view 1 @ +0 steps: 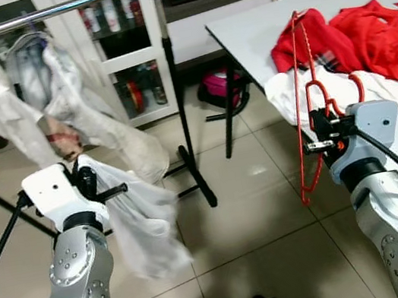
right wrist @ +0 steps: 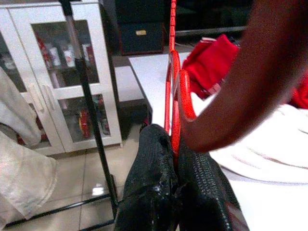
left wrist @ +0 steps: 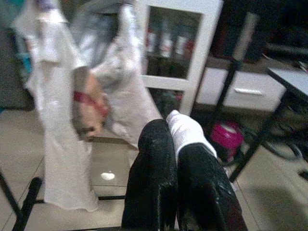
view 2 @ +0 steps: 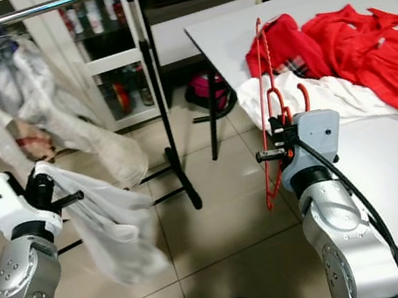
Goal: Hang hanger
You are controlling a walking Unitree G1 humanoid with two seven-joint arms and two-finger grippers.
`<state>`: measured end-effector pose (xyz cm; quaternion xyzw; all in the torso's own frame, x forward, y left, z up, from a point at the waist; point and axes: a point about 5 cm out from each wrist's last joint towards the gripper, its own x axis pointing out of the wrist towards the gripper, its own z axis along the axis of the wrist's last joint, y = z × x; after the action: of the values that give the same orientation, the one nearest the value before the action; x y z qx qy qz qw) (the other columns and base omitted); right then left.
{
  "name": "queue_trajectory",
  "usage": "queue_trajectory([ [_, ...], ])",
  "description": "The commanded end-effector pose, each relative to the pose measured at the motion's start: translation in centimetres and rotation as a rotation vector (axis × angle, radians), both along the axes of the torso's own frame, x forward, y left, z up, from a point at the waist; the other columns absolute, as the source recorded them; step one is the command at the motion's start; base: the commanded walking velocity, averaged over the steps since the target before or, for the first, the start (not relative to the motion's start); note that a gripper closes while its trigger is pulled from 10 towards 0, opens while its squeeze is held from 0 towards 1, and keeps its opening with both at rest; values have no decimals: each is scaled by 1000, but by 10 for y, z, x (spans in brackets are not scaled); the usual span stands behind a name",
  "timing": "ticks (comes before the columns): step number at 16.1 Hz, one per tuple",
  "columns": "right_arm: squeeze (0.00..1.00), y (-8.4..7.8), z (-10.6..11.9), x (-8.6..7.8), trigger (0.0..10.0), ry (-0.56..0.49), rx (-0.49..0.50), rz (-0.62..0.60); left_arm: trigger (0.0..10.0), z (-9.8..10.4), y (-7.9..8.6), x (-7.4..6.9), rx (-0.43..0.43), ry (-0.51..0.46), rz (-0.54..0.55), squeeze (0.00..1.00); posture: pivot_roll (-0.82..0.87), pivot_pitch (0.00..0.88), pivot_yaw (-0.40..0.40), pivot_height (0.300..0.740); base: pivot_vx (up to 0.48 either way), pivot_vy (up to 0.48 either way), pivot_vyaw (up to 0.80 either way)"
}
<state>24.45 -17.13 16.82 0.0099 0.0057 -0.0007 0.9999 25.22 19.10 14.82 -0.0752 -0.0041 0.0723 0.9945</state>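
The right claw (view 1: 320,144) grips a red hanger (view 1: 302,107) beside the white bench (view 1: 262,26). The left claw (left wrist: 175,159) pinches white cloth (view 1: 145,212) over the tiled floor (view 1: 261,238), near the rail (view 1: 44,14).

The red hanger (view 1: 302,111) is standing almost upright in the air, beside the edge of the white table (view 1: 255,27). It is made of thin red wire or plastic, with its long side running from top to bottom. The right gripper (view 1: 320,144) is pinching it near the curved hook (right wrist: 173,91).
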Motion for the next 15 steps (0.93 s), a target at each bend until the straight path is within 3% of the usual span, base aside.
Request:
queue_trajectory([
  [1,0,-2,5,0,10000,-6,-36,-15,10000,2,-9,-2,41,-4,-88,0,-132,27,74,740,0,0,-800],
  [4,0,-3,6,0,10000,-23,-18,-15,10000,9,-1,1,271,-36,-52,0,-135,23,76,740,0,0,-800],
  [6,0,-3,7,1,10000,-27,-12,-21,10000,12,-5,-2,196,-27,-164,0,-135,18,73,740,0,0,-800],
  [8,0,-2,6,2,10000,-13,0,-3,10000,11,-11,-6,191,-7,-220,0,-133,13,67,740,0,0,-800],
  [11,0,2,7,2,10000,-10,5,27,10000,10,-14,-7,196,-23,-238,0,-134,11,60,740,0,0,-800],
  [15,0,3,7,1,10000,-8,11,44,10000,12,-13,-9,183,-24,-248,0,-138,9,53,740,0,399,-800],
])
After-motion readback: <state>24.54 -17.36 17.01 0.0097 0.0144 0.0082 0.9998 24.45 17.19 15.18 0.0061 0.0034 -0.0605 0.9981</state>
